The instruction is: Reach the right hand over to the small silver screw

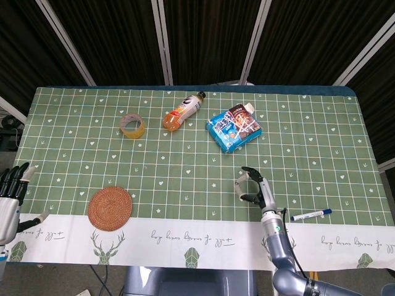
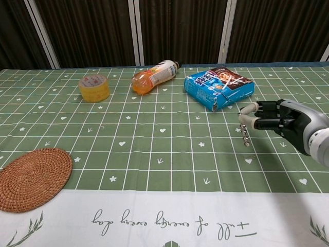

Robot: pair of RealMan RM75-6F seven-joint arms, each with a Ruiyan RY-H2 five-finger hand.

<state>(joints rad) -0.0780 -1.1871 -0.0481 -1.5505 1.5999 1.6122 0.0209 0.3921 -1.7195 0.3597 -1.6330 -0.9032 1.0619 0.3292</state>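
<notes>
A short string of silver beads [image 2: 247, 136] hangs from the fingertips of my right hand [image 2: 280, 121], just above the green checked cloth. The hand pinches its upper end, with the other fingers curled in. In the head view the right hand [image 1: 253, 190] is at the near right of the table, close to the white border. The bead string is too small to make out there. My left hand [image 1: 9, 198] hangs off the table's left front corner with its fingers spread and nothing in them. It does not show in the chest view.
A blue snack pack [image 2: 219, 87] lies just beyond the right hand. An orange bottle [image 2: 154, 75] and a tape roll [image 2: 94, 87] lie further left. A woven coaster [image 2: 32, 177] sits at the near left. A pen [image 1: 310, 214] lies just beyond the white border, right of the hand.
</notes>
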